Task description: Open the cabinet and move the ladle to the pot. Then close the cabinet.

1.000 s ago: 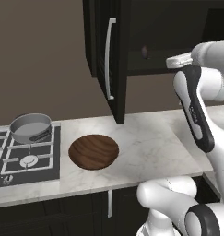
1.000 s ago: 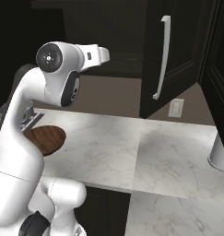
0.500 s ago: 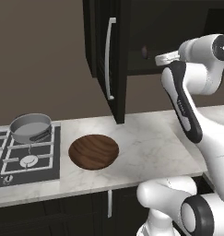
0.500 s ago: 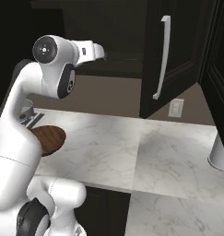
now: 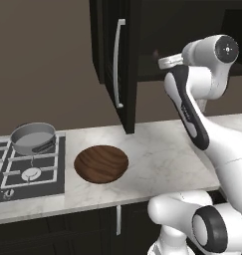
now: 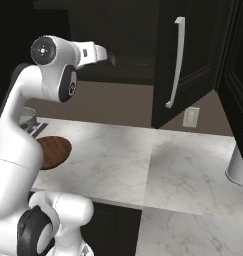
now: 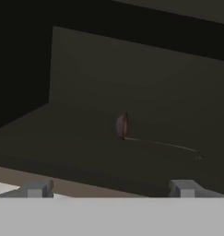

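Note:
The black-brown cabinet stands open: its left door [image 5: 123, 64] and its right door [image 6: 185, 65] both swing out toward me. Inside, on the dark shelf, lies the ladle [image 7: 123, 125], brown scoop to the left and thin stem running right. My gripper [image 7: 111, 189] is open, fingertips wide apart with nothing between them, at the shelf's front edge and short of the ladle. From the base views the hand [image 5: 168, 61] [image 6: 99, 52] reaches into the cabinet's opening. The grey pot [image 5: 33, 138] sits on the stove at the far left.
A wide brown wooden dish [image 5: 101, 163] [image 6: 53, 151] lies on the marble counter [image 5: 162, 159] beside the black stove [image 5: 23, 174]. A pale cylinder [image 6: 239, 165] stands at the counter's far right, below a wall outlet [image 6: 191, 117]. The open doors jut out over the counter.
The arm has swung the hand leftward in the left base view, closer into the cabinet's opening. Doors, pot and dish have not moved.

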{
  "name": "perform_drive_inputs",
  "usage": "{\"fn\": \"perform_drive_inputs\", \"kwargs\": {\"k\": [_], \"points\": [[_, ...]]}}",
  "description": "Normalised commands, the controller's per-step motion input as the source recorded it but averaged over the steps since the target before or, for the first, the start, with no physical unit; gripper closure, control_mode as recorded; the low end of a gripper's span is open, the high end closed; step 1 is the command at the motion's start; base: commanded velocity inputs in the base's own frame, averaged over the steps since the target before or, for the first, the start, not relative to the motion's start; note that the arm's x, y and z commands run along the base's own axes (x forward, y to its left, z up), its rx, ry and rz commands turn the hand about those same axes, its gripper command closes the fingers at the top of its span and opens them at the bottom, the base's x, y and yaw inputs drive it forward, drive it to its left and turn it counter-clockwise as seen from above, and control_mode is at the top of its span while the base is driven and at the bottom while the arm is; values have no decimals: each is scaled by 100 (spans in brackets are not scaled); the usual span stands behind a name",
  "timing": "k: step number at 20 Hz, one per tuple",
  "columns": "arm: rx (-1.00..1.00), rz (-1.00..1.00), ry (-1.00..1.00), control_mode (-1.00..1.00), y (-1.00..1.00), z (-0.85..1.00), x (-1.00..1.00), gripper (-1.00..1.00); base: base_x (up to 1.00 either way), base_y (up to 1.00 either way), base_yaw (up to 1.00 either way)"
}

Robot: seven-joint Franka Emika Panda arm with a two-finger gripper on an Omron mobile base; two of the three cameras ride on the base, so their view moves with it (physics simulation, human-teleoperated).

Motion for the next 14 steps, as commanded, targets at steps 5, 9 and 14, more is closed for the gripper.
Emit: {"fn": "perform_drive_inputs", "kwargs": {"k": [5,9,14], "points": [[0,0,0,-100,16,0,21,-100,0,0,0],[0,0,4,-100,1,-3,23,-100,0,0,0],[0,0,3,-100,0,-10,25,-100,0,0,0]]}}
